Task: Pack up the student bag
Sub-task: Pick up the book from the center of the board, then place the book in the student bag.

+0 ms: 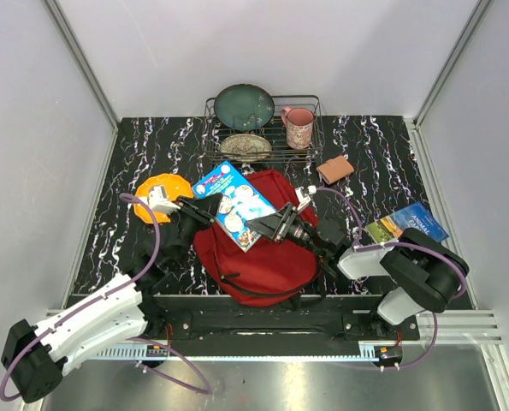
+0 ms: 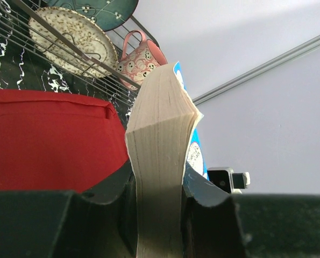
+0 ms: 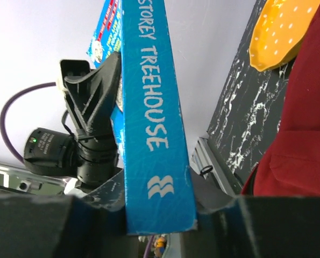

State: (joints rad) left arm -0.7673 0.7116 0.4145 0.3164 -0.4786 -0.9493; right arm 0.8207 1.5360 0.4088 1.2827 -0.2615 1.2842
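Nearest the arm bases, black tabletop [image 1: 143, 145] veined with white, boxed in by pale grey walls [image 1: 263, 51] on three sides. Close to the near edge, midway between the two arms: one student bag [image 1: 267, 261], red, lying flat on the table.

Just above the bag's far-left part, one blue book [image 1: 237, 204], tilted, taken from both sides. Left gripper [image 1: 199, 211] clenched on the page edge, cream page block wedged tight between the fingers [image 2: 203, 191], red fabric right below. Right gripper [image 1: 268, 224] clamped on the spine, lettered "STOREY TREEHOUSE", hanging over the middle of the bag.

Further out, left of the bag and near the left gripper, one orange plate [image 1: 175, 184]. Off to the right, well apart from the bag, a second book [image 1: 405, 223] lying flat; beyond it, one brown pouch [image 1: 335, 169].

Against the far wall, one wire rack [image 1: 211, 128] holding one dark green plate [image 1: 244, 104], one patterned plate [image 1: 245, 145] and one pink mug [image 1: 298, 127]. Three plates and two books in all.
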